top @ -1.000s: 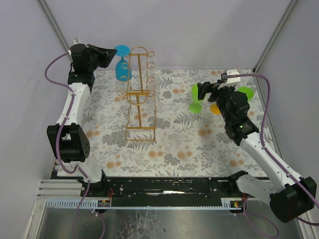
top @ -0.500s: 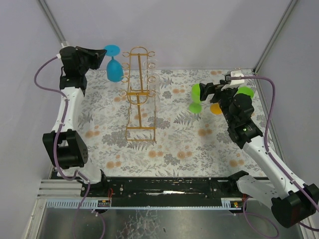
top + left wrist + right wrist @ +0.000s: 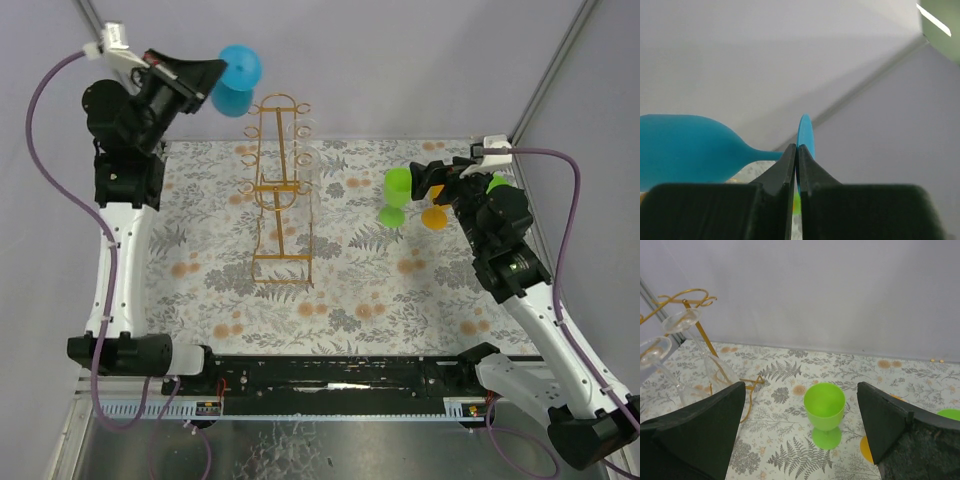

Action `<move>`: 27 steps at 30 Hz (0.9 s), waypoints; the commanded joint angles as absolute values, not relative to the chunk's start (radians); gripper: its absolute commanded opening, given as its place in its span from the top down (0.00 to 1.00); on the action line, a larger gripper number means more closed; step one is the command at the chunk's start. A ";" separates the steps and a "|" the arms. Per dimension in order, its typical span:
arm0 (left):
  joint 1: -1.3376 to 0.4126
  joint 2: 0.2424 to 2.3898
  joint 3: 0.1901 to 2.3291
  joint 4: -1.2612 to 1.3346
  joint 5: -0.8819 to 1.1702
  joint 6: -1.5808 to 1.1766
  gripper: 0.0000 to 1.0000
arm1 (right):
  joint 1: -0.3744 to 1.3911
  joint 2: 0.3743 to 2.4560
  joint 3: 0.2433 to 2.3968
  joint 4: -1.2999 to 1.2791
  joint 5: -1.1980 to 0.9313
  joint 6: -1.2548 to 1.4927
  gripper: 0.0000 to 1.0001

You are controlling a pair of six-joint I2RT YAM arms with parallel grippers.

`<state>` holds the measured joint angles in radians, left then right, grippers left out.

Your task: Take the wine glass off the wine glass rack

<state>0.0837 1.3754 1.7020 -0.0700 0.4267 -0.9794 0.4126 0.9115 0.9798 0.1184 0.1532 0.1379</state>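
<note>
Blue plastic wine glass (image 3: 237,80) is high in my left gripper (image 3: 208,78), up and left of the thin gold wire wine glass rack (image 3: 278,190), apart from it. Left wrist: my fingers (image 3: 785,165) pinch narrow on its stem. Right wrist: my right gripper (image 3: 801,383) is spread wide, holding nothing; a green plastic goblet (image 3: 825,407) stands upright on the floral table (image 3: 790,460) before it.

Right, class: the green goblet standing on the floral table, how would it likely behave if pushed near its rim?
The green goblet looks like opaque plastic, so probably light and hardly fragile. Upright on a short stem and round foot, it would likely tip rather than slide. Once down, it may roll.
</note>
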 commanded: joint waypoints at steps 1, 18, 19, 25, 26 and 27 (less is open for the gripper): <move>-0.141 1.322 1.832 -0.117 0.493 -0.652 1.00 | 0.420 0.911 1.096 0.032 0.206 0.160 0.01; -0.613 1.233 1.713 -0.309 0.620 -0.132 1.00 | 0.419 0.955 1.438 -0.357 0.368 0.205 0.01; -0.637 1.231 1.708 -0.335 0.614 -0.082 1.00 | 0.419 0.959 1.455 -0.368 0.365 0.207 0.01; -0.778 1.223 1.682 -0.485 0.502 0.224 1.00 | 0.420 1.000 1.537 -0.434 0.357 0.217 0.01; -0.801 1.224 1.676 -0.502 0.486 0.267 1.00 | 0.420 1.005 1.545 -0.440 0.357 0.218 0.01; -0.821 1.225 1.672 -0.510 0.472 0.294 1.00 | 0.420 1.008 1.550 -0.445 0.358 0.220 0.01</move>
